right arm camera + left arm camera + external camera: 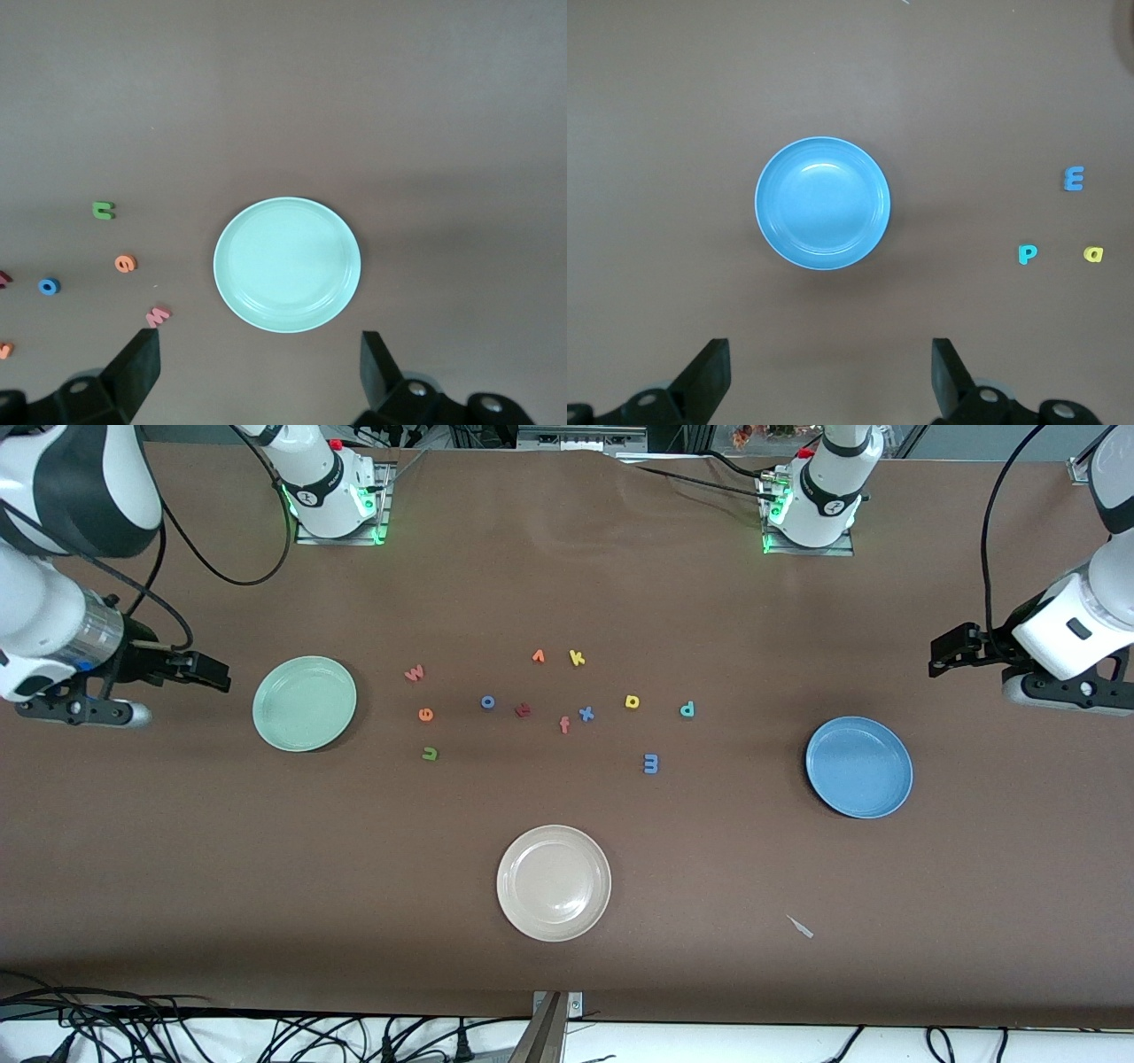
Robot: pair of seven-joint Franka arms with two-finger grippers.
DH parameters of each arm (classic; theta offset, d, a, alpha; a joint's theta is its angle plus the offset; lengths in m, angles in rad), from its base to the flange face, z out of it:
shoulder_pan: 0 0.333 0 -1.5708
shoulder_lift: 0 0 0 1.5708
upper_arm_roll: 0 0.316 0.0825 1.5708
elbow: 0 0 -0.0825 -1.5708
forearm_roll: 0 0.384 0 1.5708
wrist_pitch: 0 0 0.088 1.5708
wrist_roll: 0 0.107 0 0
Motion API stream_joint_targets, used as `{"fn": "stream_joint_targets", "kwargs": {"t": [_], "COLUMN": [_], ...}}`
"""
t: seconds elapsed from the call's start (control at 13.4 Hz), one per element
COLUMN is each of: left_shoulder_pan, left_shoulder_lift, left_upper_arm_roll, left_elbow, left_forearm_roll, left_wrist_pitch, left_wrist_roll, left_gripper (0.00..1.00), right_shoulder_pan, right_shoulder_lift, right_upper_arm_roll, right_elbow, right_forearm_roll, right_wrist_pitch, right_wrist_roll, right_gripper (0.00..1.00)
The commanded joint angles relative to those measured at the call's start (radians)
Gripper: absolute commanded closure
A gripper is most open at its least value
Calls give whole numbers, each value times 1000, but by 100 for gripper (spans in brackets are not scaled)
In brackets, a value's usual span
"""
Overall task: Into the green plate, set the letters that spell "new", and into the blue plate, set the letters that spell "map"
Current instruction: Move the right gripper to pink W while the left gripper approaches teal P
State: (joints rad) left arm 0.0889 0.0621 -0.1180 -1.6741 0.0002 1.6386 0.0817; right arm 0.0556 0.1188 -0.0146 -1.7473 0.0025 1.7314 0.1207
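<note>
Brown table [567,957] from the front: the green plate [304,703] lies at the right arm's end and the blue plate [858,766] at the left arm's, both bare, with a beige plate [554,882] nearest the camera. Between them lie the w [414,673], e [426,714], n [429,754], m [651,763], a [632,701] and p [687,709], mixed with an orange v [538,656], yellow y [577,658], blue o [487,702], x [586,713] and salmon f [564,725]. Left wrist view: the left gripper [828,376] hangs wide open beside the blue plate [822,203]. Right wrist view: the right gripper [260,372] hangs wide open beside the green plate [287,264].
</note>
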Motion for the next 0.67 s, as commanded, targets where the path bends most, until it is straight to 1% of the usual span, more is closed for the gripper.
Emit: {"fn": "stream_joint_targets", "kwargs": {"t": [0.0,0.15,0.22,0.3,0.45,0.52,0.6], "left_shoulder_pan": [-30,-41,-43,-43,-41,-43,-43], "left_shoulder_lift": [45,54,76,97,123,142,163], "left_upper_arm_roll": [-35,-61,-87,-127,-204,-236,-264], "left_elbow": [7,7,7,7,-10,-13,-15], "left_forearm_roll": [-9,-5,-5,-5,-5,-5,-5], "left_wrist_pitch": [10,9,9,10,44,56,79], "left_wrist_roll": [-28,-72,-95,-129,-221,-261,-302], "left_gripper": [0,0,0,0,0,0,0], "right_shoulder_pan": [-9,-5,-3,7,41,68,105], "right_shoulder_lift": [27,67,70,70,82,93,100], "right_upper_arm_roll": [-4,-5,-4,-1,1,1,1], "right_elbow": [32,93,92,88,78,54,11], "right_forearm_roll": [19,13,14,5,10,11,7], "right_wrist_pitch": [-15,-18,-21,-20,-4,20,81], "right_wrist_roll": [-4,-5,14,51,184,250,349], "right_gripper": [0,0,0,0,0,2,3]}}
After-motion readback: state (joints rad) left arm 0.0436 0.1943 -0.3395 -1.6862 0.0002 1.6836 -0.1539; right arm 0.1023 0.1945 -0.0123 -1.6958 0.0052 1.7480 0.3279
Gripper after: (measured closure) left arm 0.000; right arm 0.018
